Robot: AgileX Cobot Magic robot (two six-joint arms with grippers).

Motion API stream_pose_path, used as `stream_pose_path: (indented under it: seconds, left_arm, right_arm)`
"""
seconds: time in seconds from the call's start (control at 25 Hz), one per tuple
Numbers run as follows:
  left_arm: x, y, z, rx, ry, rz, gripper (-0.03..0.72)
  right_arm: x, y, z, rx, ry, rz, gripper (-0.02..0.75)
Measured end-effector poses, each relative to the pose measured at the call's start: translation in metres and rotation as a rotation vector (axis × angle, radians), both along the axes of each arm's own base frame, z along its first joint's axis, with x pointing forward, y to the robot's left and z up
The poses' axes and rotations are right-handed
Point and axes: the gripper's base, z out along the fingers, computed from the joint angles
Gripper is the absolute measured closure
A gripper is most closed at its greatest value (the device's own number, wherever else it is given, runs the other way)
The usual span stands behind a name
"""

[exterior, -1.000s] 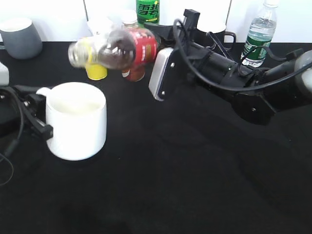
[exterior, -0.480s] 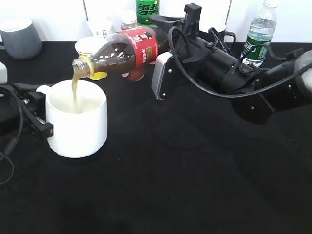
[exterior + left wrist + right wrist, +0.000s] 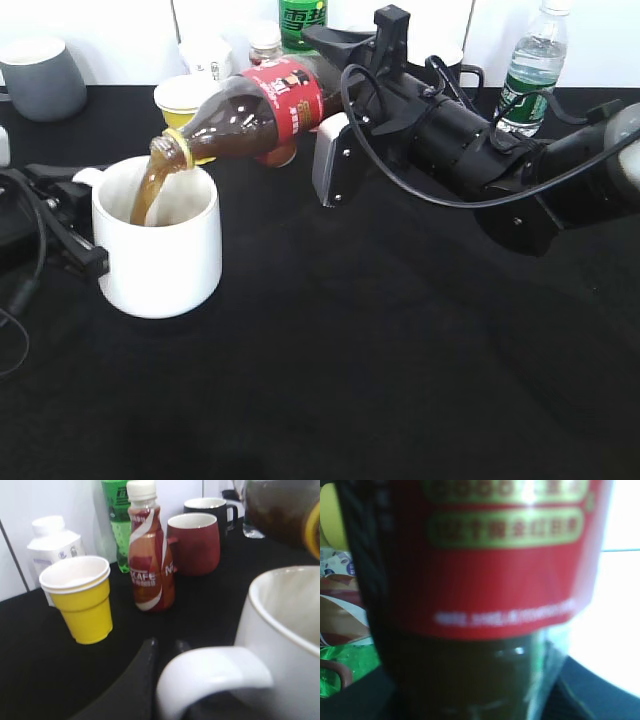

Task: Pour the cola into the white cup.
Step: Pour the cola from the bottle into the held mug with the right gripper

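My right gripper is clamped on the cola, holding it tipped steeply near the far-left part of the bench, its mouth down just over the rim of the white cup. Half a second ago the bottle lay closer to level and the stream fell in a thin line from above the rim; now I have dropped the neck lower and toward the cup, and a thicker brown stream runs straight inside against the far wall. A second ago the bottle was a blur with nothing pouring. In my right wrist view the red label of the cola fills nearly everything, with dark liquid below it. My left gripper sits at the cup's handle near the left edge, as before; the black fingers lie on either side of the loop, but I cannot tell whether they press on it. The cup has risen slightly. Behind it, toward the far edge, stand a yellow cup, a brown Nescafe bottle and a dark red mug.
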Motion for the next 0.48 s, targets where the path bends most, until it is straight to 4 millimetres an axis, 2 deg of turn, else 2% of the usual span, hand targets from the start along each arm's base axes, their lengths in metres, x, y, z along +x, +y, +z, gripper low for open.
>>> stream_pose_path:
  seconds: [0.48]
  left_arm:
    - [0.0,0.0004,-0.0012,0.008,0.01,0.003,0.624]
  right_arm:
    - [-0.0001,0.0,0.0006,-0.025,-0.035,-0.007,0.346]
